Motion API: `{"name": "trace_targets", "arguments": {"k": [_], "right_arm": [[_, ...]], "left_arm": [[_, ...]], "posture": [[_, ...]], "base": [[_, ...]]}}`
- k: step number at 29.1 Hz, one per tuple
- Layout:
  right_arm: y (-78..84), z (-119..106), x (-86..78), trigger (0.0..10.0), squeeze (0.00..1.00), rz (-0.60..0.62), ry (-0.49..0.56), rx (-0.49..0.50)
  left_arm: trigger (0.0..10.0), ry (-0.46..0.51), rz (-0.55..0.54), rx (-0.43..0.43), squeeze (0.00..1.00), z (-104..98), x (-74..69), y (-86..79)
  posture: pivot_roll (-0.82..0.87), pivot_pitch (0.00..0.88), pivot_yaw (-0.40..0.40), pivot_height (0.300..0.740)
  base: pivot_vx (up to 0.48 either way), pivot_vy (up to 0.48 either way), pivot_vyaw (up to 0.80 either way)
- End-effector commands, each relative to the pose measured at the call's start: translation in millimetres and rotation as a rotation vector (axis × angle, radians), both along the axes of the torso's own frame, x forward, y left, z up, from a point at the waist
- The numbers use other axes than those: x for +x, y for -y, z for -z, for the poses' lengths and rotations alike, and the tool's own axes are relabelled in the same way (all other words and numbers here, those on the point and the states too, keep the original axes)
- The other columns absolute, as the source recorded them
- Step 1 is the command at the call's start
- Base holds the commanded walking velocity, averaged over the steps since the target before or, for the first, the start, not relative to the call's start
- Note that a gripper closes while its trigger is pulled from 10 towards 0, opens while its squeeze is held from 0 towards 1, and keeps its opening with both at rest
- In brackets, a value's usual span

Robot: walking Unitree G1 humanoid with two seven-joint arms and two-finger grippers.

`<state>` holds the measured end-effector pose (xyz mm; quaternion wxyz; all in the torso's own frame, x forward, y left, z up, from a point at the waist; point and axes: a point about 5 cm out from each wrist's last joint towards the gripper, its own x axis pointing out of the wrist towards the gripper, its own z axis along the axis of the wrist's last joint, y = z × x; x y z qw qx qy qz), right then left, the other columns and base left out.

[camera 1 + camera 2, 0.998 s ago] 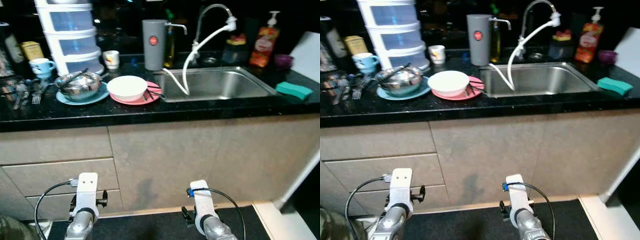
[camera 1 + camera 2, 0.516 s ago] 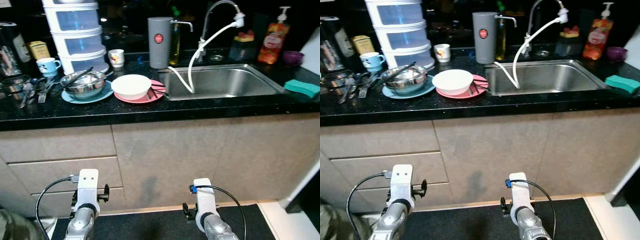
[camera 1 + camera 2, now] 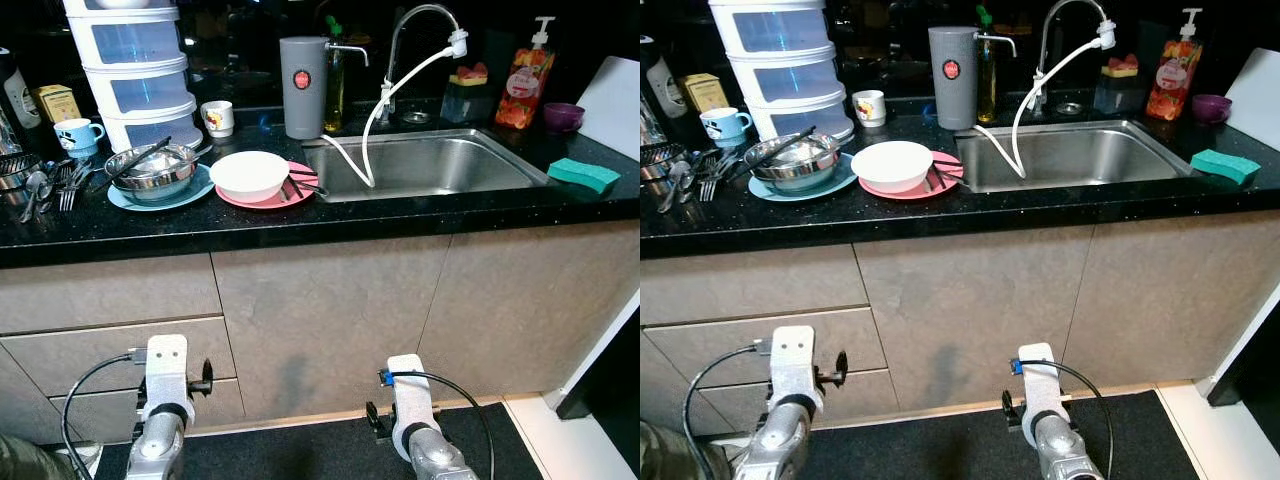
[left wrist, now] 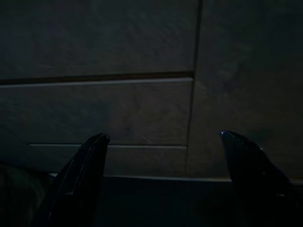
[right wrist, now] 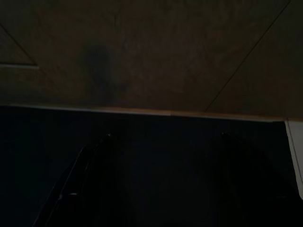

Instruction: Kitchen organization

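The left hand (image 4: pixel 161 142) hangs low in front of the cabinet drawers (image 3: pixel 110 350), released, its two black fingers (image 4: pixel 80 175) spread wide with nothing between them. The right hand (image 5: pixel 161 142) hangs likewise over the dark floor mat (image 3: pixel 940 445) at the foot of the cabinet, fingers parted and empty (this wrist view is very dark, so little else can be made out).

Above them runs the black table (image 3: pixel 300 225). On its left part a white bowl (image 3: pixel 250 174) sits on a pink plate (image 3: pixel 300 190), with chopsticks (image 3: pixel 305 184) lying on the plate beside the bowl. Just left of that, a steel bowl (image 3: pixel 155 170) with utensils in it rests on a blue plate (image 3: pixel 125 198). Further left lie forks (image 3: pixel 65 190), and behind them stand a blue mug (image 3: pixel 78 136), a small white cup (image 3: pixel 217 117) and a stack of white drawers (image 3: pixel 125 75).

A grey jug (image 3: pixel 302 87) stands at the corner of the steel sink (image 3: pixel 430 165), into which a white hose (image 3: pixel 385 110) from the tap (image 3: pixel 415 30) droops. A soap bottle (image 3: pixel 525 85) stands behind the sink, and a green sponge (image 3: pixel 590 175) lies on the table to its right.
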<state>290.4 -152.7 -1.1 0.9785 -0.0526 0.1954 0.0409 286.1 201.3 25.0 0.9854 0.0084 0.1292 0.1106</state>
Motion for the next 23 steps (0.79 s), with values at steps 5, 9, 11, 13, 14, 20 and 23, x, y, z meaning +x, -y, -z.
{"name": "trace_targets", "arguments": {"k": [5,9,11,13,14,20,23], "right_arm": [[0.9,-52,30.3,10.0,0.0,0.057,0.288,0.094],[3.2,-83,43.5,10.0,0.0,0.071,0.414,0.152],[2.3,-92,47.1,10.0,0.0,0.058,0.438,0.18],[-1.3,-100,50.1,10.0,0.0,0.027,0.476,0.181],[-4.0,-107,51.6,10.0,0.0,0.011,0.509,0.182],[-9.3,-123,55.6,10.0,0.0,0.018,0.562,0.244],[-11.7,-128,55.5,10.0,0.0,0.004,0.581,0.248]], "left_arm": [[10.0,0.244,-0.013,0.028,0.0,-49,9.7,-3.3],[10.0,0.347,0.028,0.007,0.0,-76,13.3,2.6],[10.0,0.371,0.095,0.034,0.0,-84,15.4,10.1],[10.0,0.4,0.133,0.077,0.0,-92,15.8,15.4],[10.0,0.424,0.138,0.093,0.0,-98,15.4,17.0],[10.0,0.477,0.091,0.135,0.0,-115,12.7,12.8],[10.0,0.49,0.078,0.132,0.0,-122,12.4,12.6]], "posture": [[0.06,0.025,0.037,0.74],[0.06,0.019,0.038,0.74],[0.06,0.014,0.039,0.74],[0.07,0.009,0.04,0.74],[0.07,0.006,0.038,0.74],[0.08,0.0,0.037,0.74],[0.07,0.0,0.038,0.74]], "base": [[0.0,0.0,0.0],[0.0,0.0,0.0],[0.0,0.0,0.0],[0.0,0.0,0.0],[0.0,0.0,0.0],[0.0,0.0,0.0],[0.0,0.0,0.0]]}}
